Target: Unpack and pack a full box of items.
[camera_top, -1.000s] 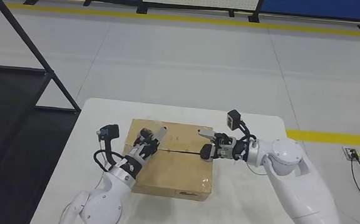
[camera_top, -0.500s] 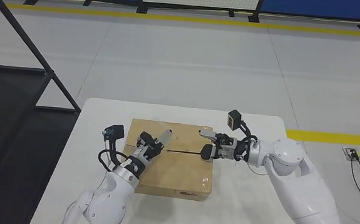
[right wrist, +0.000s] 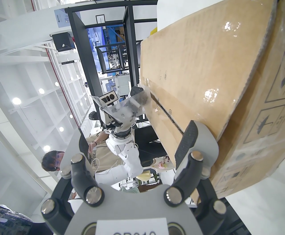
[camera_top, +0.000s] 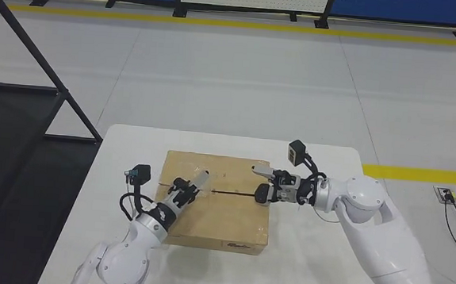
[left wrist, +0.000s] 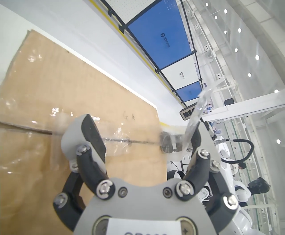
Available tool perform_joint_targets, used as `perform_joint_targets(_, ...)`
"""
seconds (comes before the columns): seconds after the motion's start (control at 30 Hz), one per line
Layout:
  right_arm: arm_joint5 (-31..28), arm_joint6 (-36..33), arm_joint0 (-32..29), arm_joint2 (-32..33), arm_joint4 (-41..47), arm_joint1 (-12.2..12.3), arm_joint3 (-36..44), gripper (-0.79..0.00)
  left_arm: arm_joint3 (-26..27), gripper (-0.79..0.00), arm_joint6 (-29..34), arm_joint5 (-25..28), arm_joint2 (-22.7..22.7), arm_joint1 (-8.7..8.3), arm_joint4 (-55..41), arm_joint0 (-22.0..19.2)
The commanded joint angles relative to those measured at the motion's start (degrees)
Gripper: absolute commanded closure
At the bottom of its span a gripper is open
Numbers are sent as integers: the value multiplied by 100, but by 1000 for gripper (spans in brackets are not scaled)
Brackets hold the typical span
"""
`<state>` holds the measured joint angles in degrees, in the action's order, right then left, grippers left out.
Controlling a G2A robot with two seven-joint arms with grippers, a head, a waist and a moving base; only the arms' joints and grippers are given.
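While my left gripper (camera_top: pixel 189 183) (left wrist: pixel 144 131) hangs over the left part of the box (camera_top: pixel 215 217), its jaws stand spread wide with nothing pinched between them. A strip of clear tape (left wrist: pixel 197 113) clings to one finger's pad, crumpled low down, and its loose end sticks up past the tip. The box lies flat in the middle of the white table (camera_top: pixel 307 267). It is brown cardboard with its flaps shut and glossy patches of tape on top. Its seam (camera_top: pixel 228 193) runs left to right across the top, from under my left gripper to the right edge. At that edge sits my right gripper (camera_top: pixel 261 182) (right wrist: pixel 135 138), jaws also spread and holding nothing. One finger lies close against the box's upper edge by the seam's end, and the other hangs clear of the cardboard. I cannot tell whether the near finger touches it.
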<state>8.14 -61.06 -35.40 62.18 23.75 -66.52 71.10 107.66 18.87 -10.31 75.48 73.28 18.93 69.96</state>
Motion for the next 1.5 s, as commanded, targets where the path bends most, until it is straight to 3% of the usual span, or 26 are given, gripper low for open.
perform_joint_targets(0.0, 1, -5, -2, 1, -2, 2, 5, -785, -53, -785, 62, -2, 2, 0, -53, -11)
perform_joint_targets(0.23, 8, 10, -26, 3, -21, 11, 74, -785, -220, -785, 157, 26, -27, 3, -82, -79)
perform_joint_targets(0.47, -26, 54, -36, -4, -53, 14, 208, -785, -8, -785, 18, 95, 17, -2, -18, 37)
perform_joint_targets(0.67, -556, 16, -24, -4, -229, 22, 492, -785, 108, -785, 11, 71, 16, -18, 286, 80)
perform_joint_targets(0.77, -731, 188, 22, 19, -558, 39, 728, -785, 145, -785, 28, 70, -25, -20, 388, 83)
perform_joint_targets(0.83, -541, 761, 52, 10, -1156, 54, 822, -785, 177, -785, 19, 69, -43, -19, 441, 100)
perform_joint_targets(1.13, -555, 835, 20, 12, -1160, 52, 834, -785, 423, -785, -133, 116, -36, -34, 858, 219)
perform_joint_targets(1.33, -1626, 493, 327, -130, -1070, -10, 763, -785, 519, -785, 150, 231, -135, -67, 1454, 176)
perform_joint_targets(1.47, -1899, 580, 706, -385, -1266, -98, 452, -785, 588, -785, 173, 181, -173, -62, 1539, 160)
